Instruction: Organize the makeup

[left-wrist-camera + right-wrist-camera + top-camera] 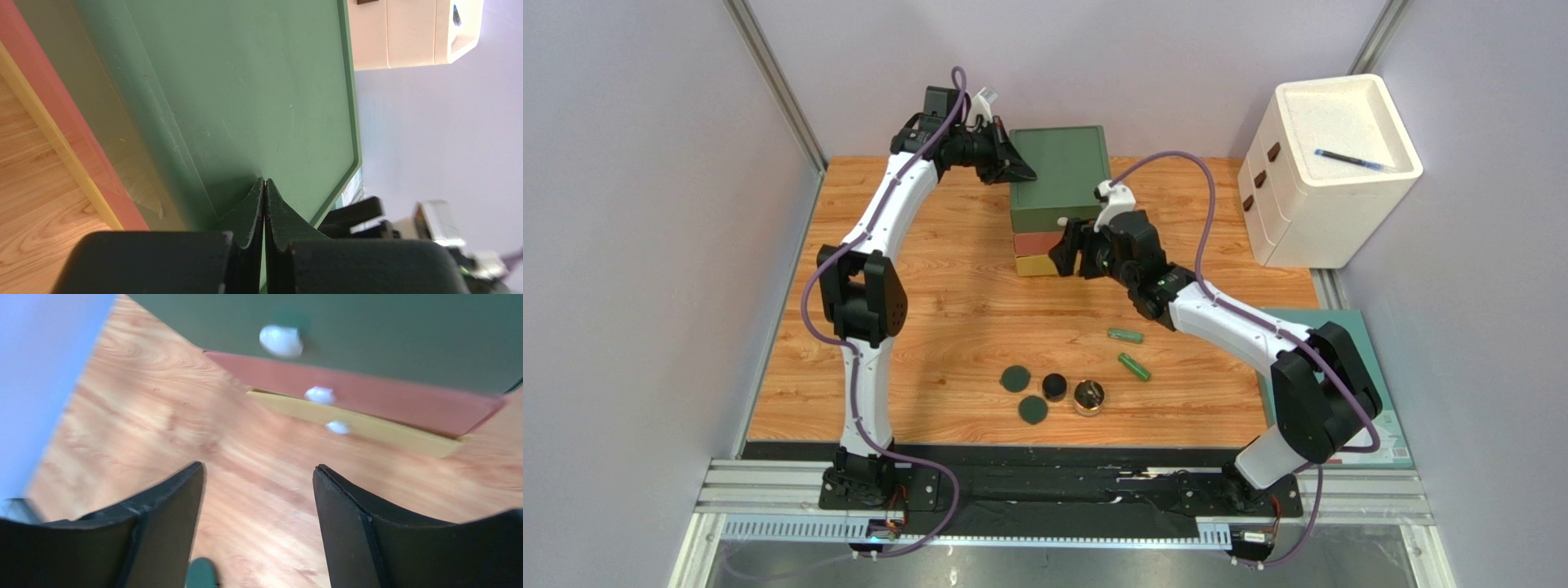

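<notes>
My left gripper (264,199) sits pinched shut on nothing at the drawer box's (1059,165) green top. My right gripper (258,471) gapes wide and empty before its drawers. The makeup (1054,387) lies on the near table (928,306).

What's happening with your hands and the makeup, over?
Left hand shut, empty, over green box top. Right hand open, facing the drawers. Makeup loose on table. Nothing blocking it.

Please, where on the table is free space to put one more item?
The bare wood lies between the left arm and the drawer box, beyond the dark green discs. Crowded: the near middle, with discs, black jar, compact and green tubes; also the box front, where the right pincer hangs open.
</notes>
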`<state>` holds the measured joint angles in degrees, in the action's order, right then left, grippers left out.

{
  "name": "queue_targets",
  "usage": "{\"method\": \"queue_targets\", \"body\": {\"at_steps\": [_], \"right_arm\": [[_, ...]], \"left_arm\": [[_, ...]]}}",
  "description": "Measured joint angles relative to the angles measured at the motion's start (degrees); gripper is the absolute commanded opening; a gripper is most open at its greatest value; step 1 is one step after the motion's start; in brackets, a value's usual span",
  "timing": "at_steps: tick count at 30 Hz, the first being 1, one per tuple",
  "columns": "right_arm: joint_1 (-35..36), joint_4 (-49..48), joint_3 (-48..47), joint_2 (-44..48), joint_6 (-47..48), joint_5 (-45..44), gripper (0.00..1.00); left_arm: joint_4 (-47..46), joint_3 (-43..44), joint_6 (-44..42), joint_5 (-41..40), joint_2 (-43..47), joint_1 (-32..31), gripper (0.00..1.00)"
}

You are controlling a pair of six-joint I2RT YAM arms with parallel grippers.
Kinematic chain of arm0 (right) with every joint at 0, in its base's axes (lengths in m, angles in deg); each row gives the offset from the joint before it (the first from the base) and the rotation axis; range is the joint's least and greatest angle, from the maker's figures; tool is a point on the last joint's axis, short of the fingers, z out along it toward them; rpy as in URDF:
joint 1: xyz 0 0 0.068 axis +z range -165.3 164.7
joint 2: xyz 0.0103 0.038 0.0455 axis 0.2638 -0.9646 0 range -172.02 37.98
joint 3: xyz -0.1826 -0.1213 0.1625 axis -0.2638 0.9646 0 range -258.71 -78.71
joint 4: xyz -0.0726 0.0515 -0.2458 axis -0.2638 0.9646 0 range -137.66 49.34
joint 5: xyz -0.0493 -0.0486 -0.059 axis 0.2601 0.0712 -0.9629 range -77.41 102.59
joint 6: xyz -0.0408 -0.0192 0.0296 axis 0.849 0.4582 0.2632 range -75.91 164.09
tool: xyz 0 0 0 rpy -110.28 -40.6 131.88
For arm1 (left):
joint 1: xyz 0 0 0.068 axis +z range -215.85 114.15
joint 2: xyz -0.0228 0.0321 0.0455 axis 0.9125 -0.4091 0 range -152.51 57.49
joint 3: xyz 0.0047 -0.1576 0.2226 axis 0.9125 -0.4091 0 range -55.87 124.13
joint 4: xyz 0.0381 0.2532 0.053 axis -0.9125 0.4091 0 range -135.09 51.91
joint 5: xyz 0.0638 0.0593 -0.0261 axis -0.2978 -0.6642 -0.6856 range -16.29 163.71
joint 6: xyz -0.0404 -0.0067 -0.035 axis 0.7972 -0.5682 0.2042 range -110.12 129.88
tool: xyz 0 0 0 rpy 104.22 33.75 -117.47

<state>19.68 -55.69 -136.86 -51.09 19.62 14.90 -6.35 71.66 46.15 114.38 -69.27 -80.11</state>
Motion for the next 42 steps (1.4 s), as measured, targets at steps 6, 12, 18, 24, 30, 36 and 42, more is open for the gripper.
{"method": "queue_targets", "body": {"at_steps": [6, 12, 18, 24, 30, 36, 42], "right_arm": [[-3.4, -17.6, 10.4, -2.6, -13.3, 8.9, 0.70], [-5.8, -36.2, 14.7, -7.8, -26.1, 10.8, 0.66], [-6.7, -48.0, 15.0, -16.0, -34.6, 10.7, 0.65], [-6.8, -52.7, 14.7, -18.6, -38.1, 9.6, 0.64], [-7.0, -55.2, 13.2, -21.5, -40.5, 8.6, 0.59], [-7.2, -56.0, 12.7, -23.5, -42.0, 7.0, 0.58], [-7.6, -56.1, 10.7, -24.4, -42.9, 5.6, 0.53]], "left_arm": [[-0.8, -0.7, -0.4, 1.0, 0.1, 0.0, 0.00], [-1.7, -2.1, -0.7, 1.9, 0.7, 0.0, 0.00], [-2.0, -2.6, -0.8, 2.8, 0.8, 0.0, 0.00], [-2.2, -2.6, -1.4, 3.2, 0.8, 0.0, 0.00], [-2.1, -2.8, -2.4, 4.0, 0.8, 0.0, 0.00], [-2.3, -3.0, -2.7, 4.6, 0.8, 0.0, 0.00], [-2.5, -3.1, -3.0, 4.9, 0.8, 0.0, 0.00]]}}
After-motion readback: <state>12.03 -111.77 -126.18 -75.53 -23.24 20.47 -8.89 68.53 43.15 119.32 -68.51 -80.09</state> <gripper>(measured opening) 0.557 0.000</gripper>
